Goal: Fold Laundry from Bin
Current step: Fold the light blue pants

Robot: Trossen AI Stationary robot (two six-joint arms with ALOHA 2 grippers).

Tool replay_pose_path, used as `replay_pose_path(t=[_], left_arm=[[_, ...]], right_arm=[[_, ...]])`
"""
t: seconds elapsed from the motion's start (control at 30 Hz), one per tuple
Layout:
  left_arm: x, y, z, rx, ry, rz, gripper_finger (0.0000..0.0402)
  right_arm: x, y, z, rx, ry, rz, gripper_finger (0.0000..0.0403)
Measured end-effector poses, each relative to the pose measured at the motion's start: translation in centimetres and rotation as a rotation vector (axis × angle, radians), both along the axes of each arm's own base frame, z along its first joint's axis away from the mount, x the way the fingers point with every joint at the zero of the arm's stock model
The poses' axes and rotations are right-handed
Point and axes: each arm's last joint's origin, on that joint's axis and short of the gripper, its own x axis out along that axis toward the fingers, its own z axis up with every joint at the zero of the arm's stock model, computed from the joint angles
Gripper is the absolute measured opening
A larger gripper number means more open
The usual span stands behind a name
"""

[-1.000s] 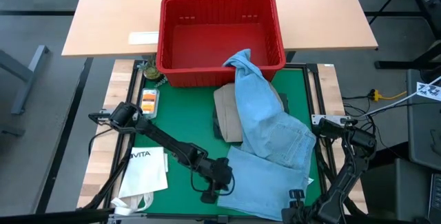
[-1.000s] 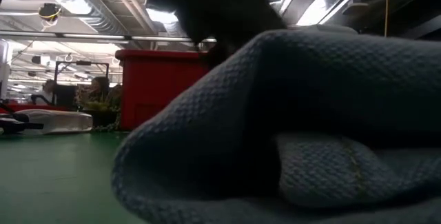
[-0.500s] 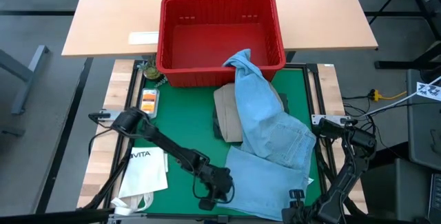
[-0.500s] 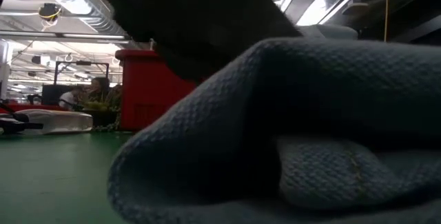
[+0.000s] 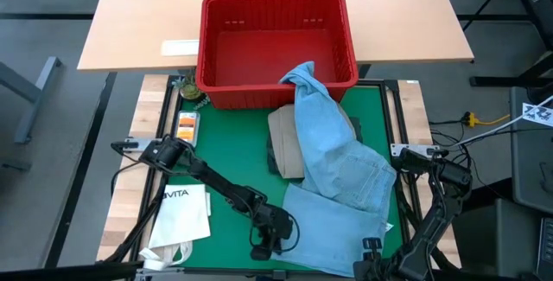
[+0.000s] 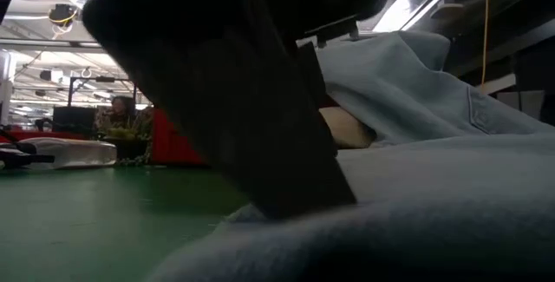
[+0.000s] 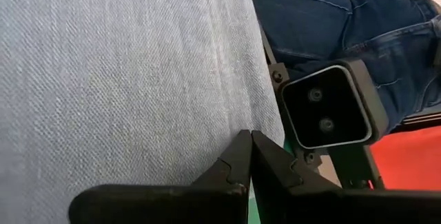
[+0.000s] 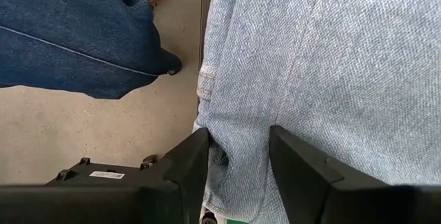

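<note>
Denim-clad legs (image 7: pixel 344 24) in wrist views only

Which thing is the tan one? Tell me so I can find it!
Find the big red bin at the back of the green mat. Just in front of it lies the tan garment, partly covered by the light blue jeans. It is the only sandy-coloured cloth there.

A green mat (image 5: pixel 233 156) covers the worktable between pale wooden side strips. On it lie light blue denim jeans (image 5: pixel 339 186), draped over a khaki-tan garment (image 5: pixel 283 138), and the red bin (image 5: pixel 276 49) at the far edge. A white VITA paper bag (image 5: pixel 180 216) overlaps the mat's left border beside what may be a small orange-labelled packet (image 5: pixel 187 126).
</note>
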Motion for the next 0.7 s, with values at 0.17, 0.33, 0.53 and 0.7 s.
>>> replay_pose_path(t=[0.17, 0.33, 0.53, 0.7], left_arm=[[0.1, 0.6, 0.9, -0.008, -0.013, 0.000, 0.0004], [0.0, 1.2, 3.5, -0.025, -0.050, 0.004, 0.0004], [-0.3, 3.1, 8.1, -0.036, -0.137, 0.022, 0.0004], [-0.9, 6.2, 12.4, -0.018, -0.207, 0.082, 0.0004]], right_arm=[[0.0, -0.1, 0.3, 0.006, -0.003, 0.000, 0.0156], [-0.1, -0.3, 1.3, 0.027, -0.018, -0.002, 0.0156], [-0.3, -0.7, 3.0, 0.062, -0.046, -0.003, 0.0156], [-0.3, -0.8, 3.6, 0.067, -0.069, -0.005, 0.0156]])
